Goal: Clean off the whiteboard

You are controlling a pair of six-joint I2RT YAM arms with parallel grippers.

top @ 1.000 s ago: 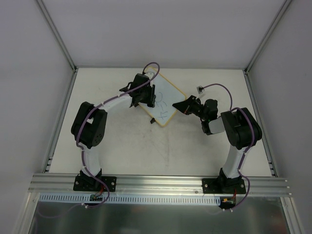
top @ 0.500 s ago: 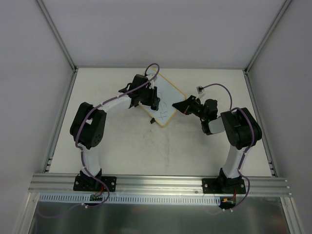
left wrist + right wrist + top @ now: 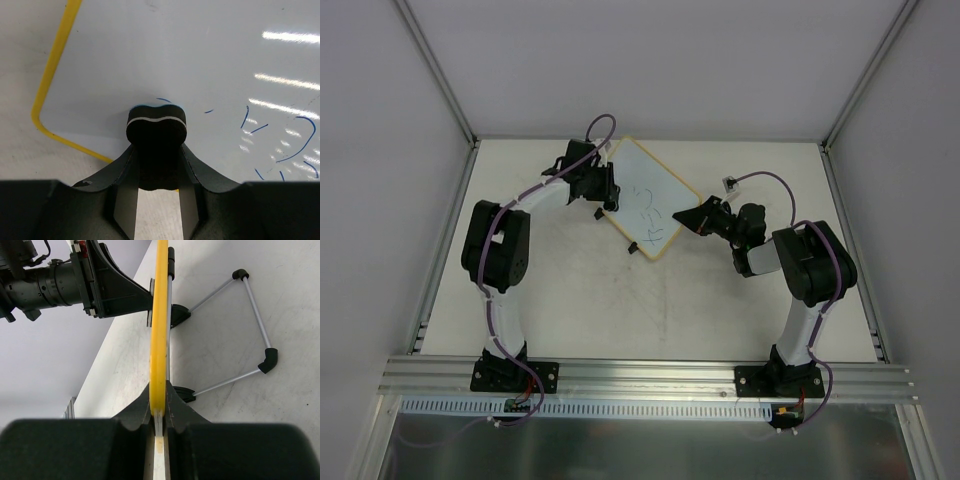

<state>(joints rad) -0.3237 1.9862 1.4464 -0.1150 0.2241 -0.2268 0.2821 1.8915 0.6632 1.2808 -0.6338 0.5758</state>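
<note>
While right claw (image 3: 159, 407) clamps whiteboard (image 3: 647, 195) | left claw (image 3: 156, 156) holds eraser (image 3: 156, 127) against it

Whiteboard (image 3: 645, 200) stands mid-table with both ends blocked: right gripper (image 3: 682, 219) is clamped on its right edge, left gripper (image 3: 610, 195) holds the eraser (image 3: 156, 125) at its left corner. Wire stand (image 3: 255, 315) legs splay over the table (image 3: 650, 310) behind the board. Passage is across the near half between the arms; enclosure walls (image 3: 380, 200) box in the sides and back.

White yellow-framed whiteboard (image 3: 150, 55) cut off at top and right of left wrist frame. Blue marker scribbles (image 3: 651, 208) too small to read in top view. Board face hidden, edge-on, in right wrist view.
</note>
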